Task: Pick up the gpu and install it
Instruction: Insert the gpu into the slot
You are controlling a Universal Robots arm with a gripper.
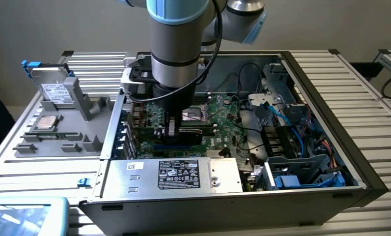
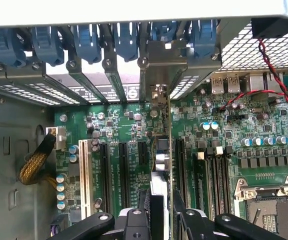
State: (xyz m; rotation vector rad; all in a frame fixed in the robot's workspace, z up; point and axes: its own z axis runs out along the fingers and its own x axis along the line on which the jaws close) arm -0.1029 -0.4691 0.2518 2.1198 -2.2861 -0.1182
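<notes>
My gripper (image 1: 172, 129) is down inside the open computer case (image 1: 313, 83), shut on the gpu (image 1: 194, 131). The card stands on edge across the green motherboard (image 1: 225, 120). In the wrist view I see the gpu (image 2: 163, 145) edge-on as a thin line. It runs from between my dark fingers (image 2: 177, 207) up to its silver bracket (image 2: 159, 60) at the case's rear slot openings. It sits along the black expansion slots (image 2: 124, 170). Whether its lower edge is seated in a slot is hidden.
A silver power supply (image 1: 182, 174) with a black label lies at the case's front edge. The CPU socket (image 2: 264, 205) is beside the card. Blue cables (image 1: 281, 115) and a drive cage fill the exterior view's right. A hard drive (image 1: 54, 91) stands on a grey fixture outside.
</notes>
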